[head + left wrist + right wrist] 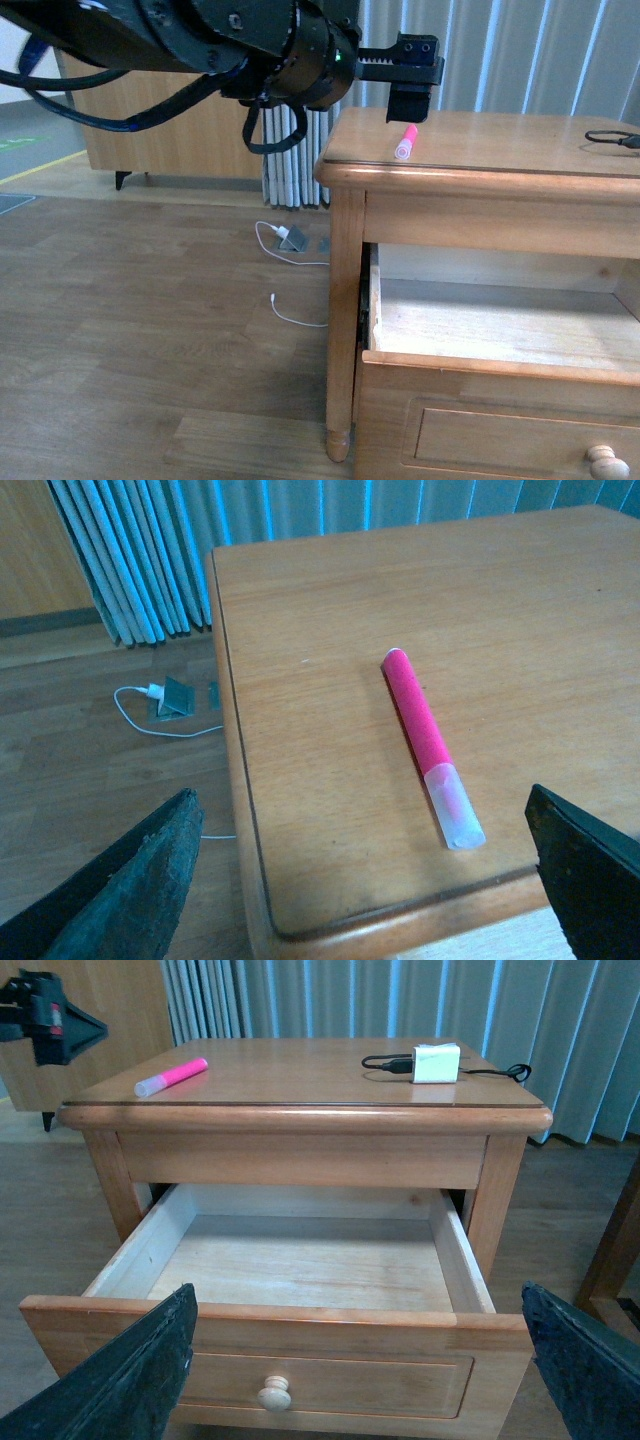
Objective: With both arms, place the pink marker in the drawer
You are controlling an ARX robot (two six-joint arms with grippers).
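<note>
- While the left gripper [408, 110] hangs above the tabletop, I see its jaws spread wide in the left wrist view, with nothing between them but open air over the table.
- From that wrist camera, the pink marker [430, 745] lies flat on the wood between the two black fingers [130, 890], touching neither.
- From the front camera, the pink marker [405, 143] sits near the front left corner of the bedside table [500, 150], its paler cap end pointing toward the front edge.
- The left gripper is up in front and to the left of the marker; a clear gap separates them.
- The right gripper [357, 1295] is also spread open and holds nothing; its fingers frame the drawer [280, 1325] from the front.
- The drawer is pulled well out, and I can see its light wood floor and side walls, with the round pale knob [274, 1395] on its raised panel front.
- In the right wrist view the marker [172, 1077] is on the tabletop above the drawer, not inside it.
- A white adapter [436, 1063] with a black cable lies toward the far right of the tabletop, well apart from the marker.
- A white cord [285, 240] trails on the wooden floor beside the table.
</note>
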